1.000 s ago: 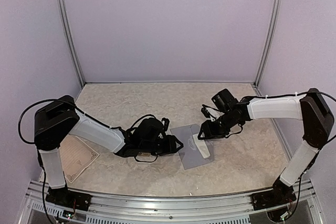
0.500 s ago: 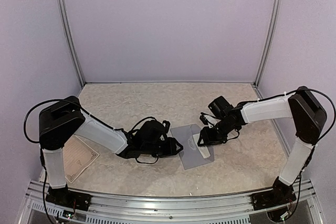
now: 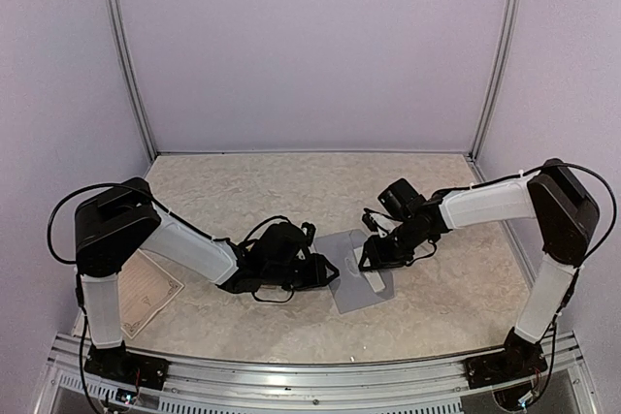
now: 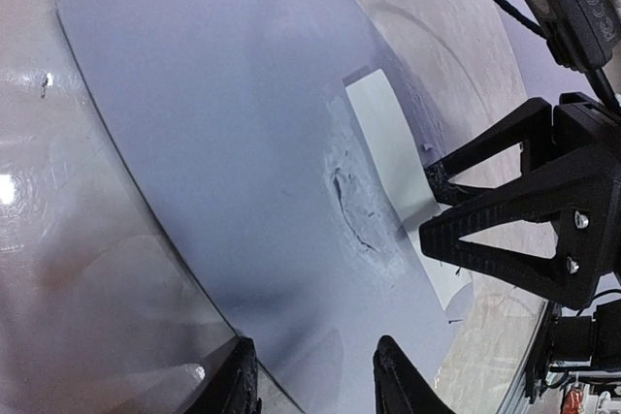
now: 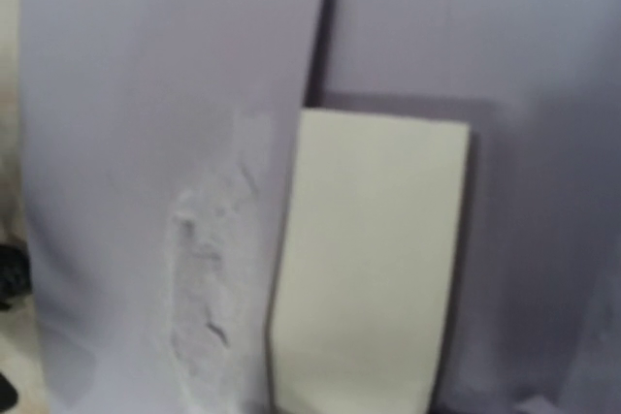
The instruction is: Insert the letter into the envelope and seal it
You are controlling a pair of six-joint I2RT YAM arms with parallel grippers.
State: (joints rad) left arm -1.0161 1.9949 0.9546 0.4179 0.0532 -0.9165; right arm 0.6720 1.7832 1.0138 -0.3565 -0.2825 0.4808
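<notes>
The grey-lavender envelope (image 3: 347, 278) lies flat mid-table and fills the left wrist view (image 4: 223, 133). The folded cream letter (image 3: 373, 271) lies on its right part, also shown in the left wrist view (image 4: 380, 133) and the right wrist view (image 5: 374, 259). My left gripper (image 3: 328, 270) is open, fingertips (image 4: 240, 383) apart and low over the envelope's left edge. My right gripper (image 3: 372, 255) is down at the letter; in the left wrist view (image 4: 429, 207) its tips stand a little apart at the letter's edge. Its fingers do not show in its own view.
A tan sheet with an ornate border (image 3: 147, 290) lies at the near left beside the left arm's base. Lavender walls and metal posts (image 3: 129, 55) enclose the table. A metal rail (image 3: 310, 375) runs along the near edge.
My right gripper has moved left and down from above the envelope's far right corner onto the letter. The left gripper has barely shifted. Envelope and letter lie about as before.
</notes>
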